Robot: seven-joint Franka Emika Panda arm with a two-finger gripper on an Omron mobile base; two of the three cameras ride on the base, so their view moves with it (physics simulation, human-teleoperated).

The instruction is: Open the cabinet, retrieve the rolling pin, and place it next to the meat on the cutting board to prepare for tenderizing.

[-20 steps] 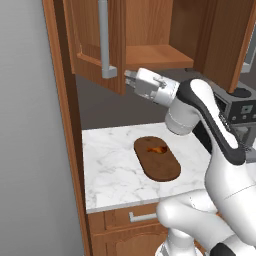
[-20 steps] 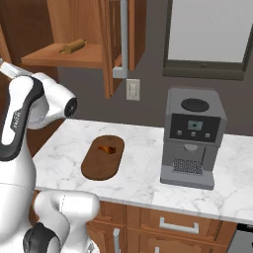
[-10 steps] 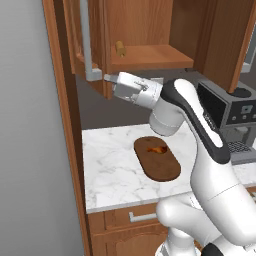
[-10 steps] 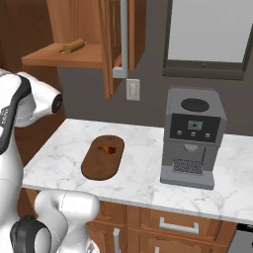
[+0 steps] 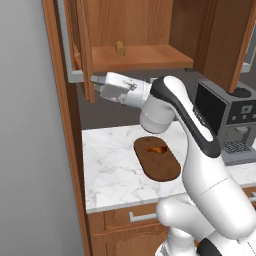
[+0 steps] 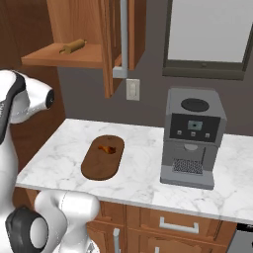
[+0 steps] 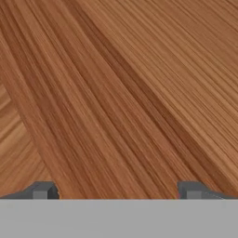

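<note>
Left base view: my gripper point(image 5: 95, 84) now sits against the lower edge of the cabinet's point(image 5: 135, 30) left door, further left than a second ago, and that door stands swung wider. The jaws are spread wide with nothing between them; hand view has wood grain close ahead. The rolling pin point(image 6: 73, 46) lies on the cabinet shelf. Below the cabinet, the meat point(image 5: 158, 148) rests on the cutting board point(image 5: 157, 160), unmoved.
</note>
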